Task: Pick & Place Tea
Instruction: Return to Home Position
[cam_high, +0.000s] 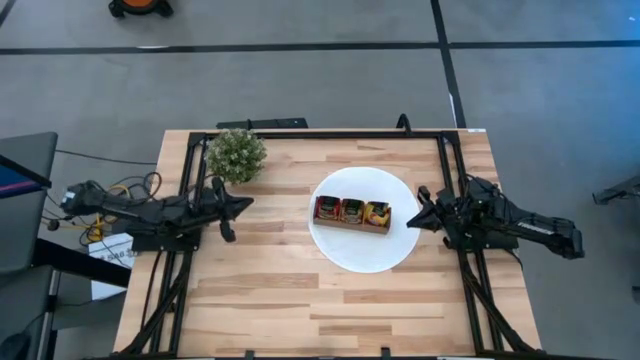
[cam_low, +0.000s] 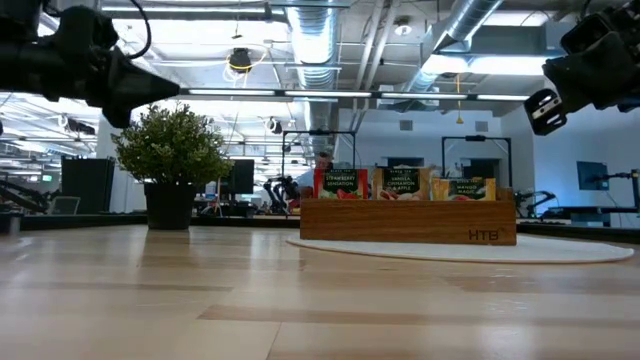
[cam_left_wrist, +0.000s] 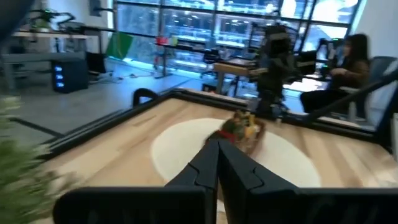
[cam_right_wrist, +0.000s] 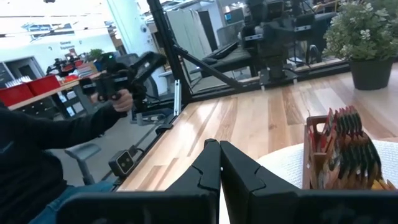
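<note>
The tea sachets (cam_high: 352, 210), red, orange and yellow, stand upright in the three compartments of a brown wooden tray (cam_low: 405, 222). The tray rests on a white plate (cam_high: 360, 255) at the table's middle right. My left gripper (cam_high: 243, 203) hovers shut above the table at its left side, pointing level toward the plate, and holds nothing. My right gripper (cam_high: 414, 220) hovers shut just off the plate's right rim, pointing level toward the tray, with nothing in it. In the right wrist view the sachets (cam_right_wrist: 348, 146) show beyond the shut fingertips (cam_right_wrist: 219, 145).
A small green potted plant (cam_high: 237, 155) stands at the far left, close to my left gripper. Black frame rails (cam_high: 320, 133) run along the table's far, left and right edges. Beyond the table a person's arm (cam_right_wrist: 62, 127) holds a dark device. Bare wood lies along the near edge.
</note>
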